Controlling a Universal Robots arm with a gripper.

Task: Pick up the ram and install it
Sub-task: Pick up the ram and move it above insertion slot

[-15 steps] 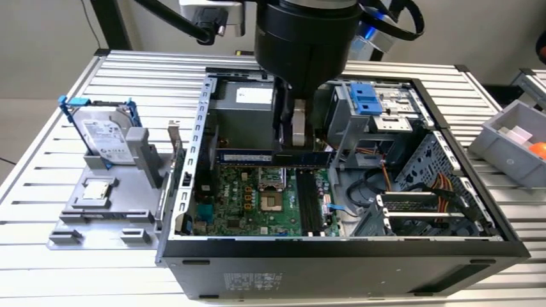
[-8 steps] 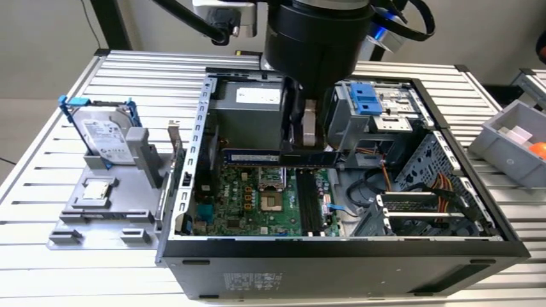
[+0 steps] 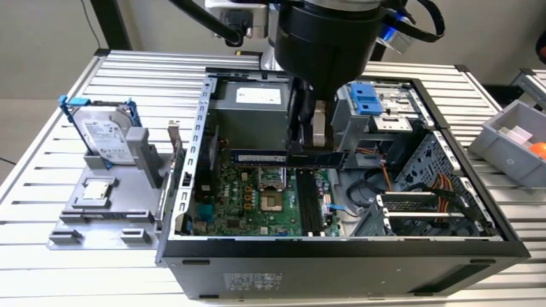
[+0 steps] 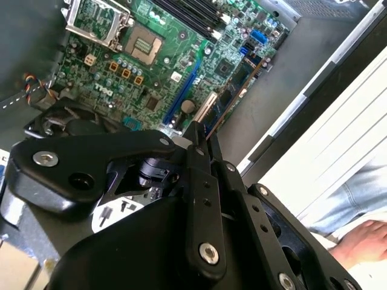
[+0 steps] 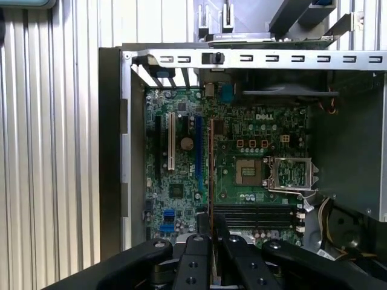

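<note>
Gripper (image 3: 318,152) of mine, black and two-fingered, is pinched narrow on the ram (image 3: 265,158), a long thin blue-green circuit-board stick with dark chips. I hold it from above, nearer its end on the exterior view's right. From that view's left, the silver boxy hard drive in its blue frame (image 3: 107,134) and the small square silver processor chip (image 3: 96,190) sit on a grey stand, well apart from me and outside the open black computer case (image 3: 341,252). Inside the case, the ram hangs over the green motherboard (image 3: 247,198), its long axis running across the exterior view. Nearer that view's camera, in front of the ram's right half, lie the black memory slots (image 3: 310,201). They run crosswise to the ram, so I judge it not yet lined up. In the first wrist view the ram (image 5: 211,175) shows edge-on, a thin line reaching straight out from my fingertips.
</note>
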